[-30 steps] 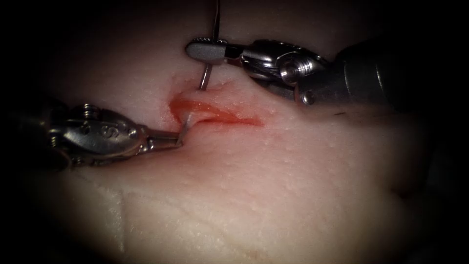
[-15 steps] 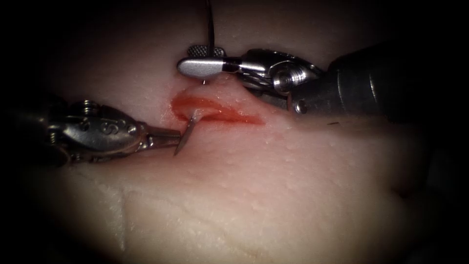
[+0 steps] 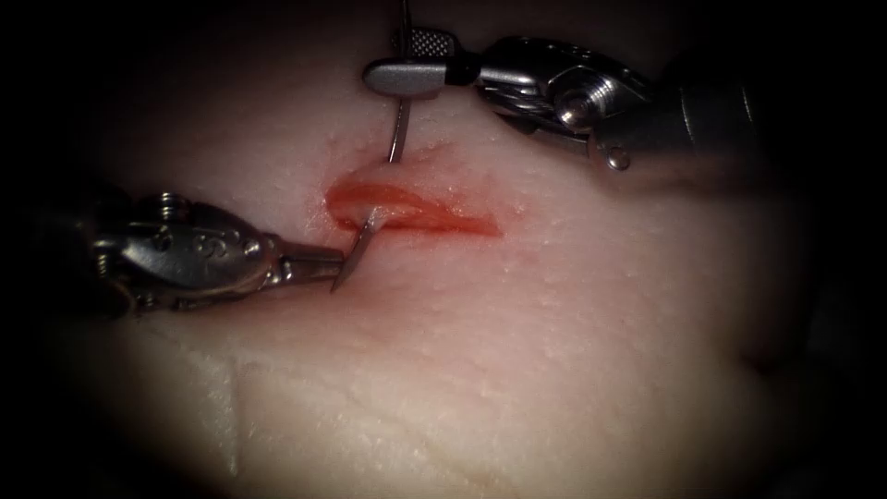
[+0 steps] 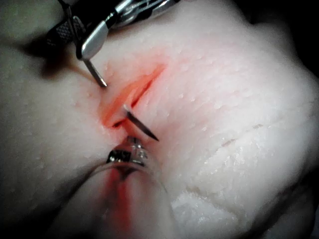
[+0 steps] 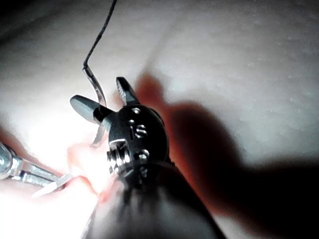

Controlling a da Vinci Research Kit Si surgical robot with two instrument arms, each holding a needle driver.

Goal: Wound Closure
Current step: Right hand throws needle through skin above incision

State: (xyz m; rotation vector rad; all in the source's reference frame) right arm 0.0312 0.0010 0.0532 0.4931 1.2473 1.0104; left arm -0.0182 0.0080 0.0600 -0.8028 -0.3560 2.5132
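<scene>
pale pork-belly tissue [image 3: 554,351] frames the cut [image 3: 416,211] mid-stitch: the curved needle [image 3: 356,257] runs through both lips, its tip free beside the left tool [image 3: 328,265], its tail end between the right tool's [image 3: 407,65] parted jaws above the cut, thread [image 5: 102,30] trailing; drawing it through calls for following its curve.

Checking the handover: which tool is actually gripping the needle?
Neither: the left tool's jaws are only beside the exposed point of the needle; the right tool has jaws open around the tail end, with the needle's middle in the tissue.
</scene>
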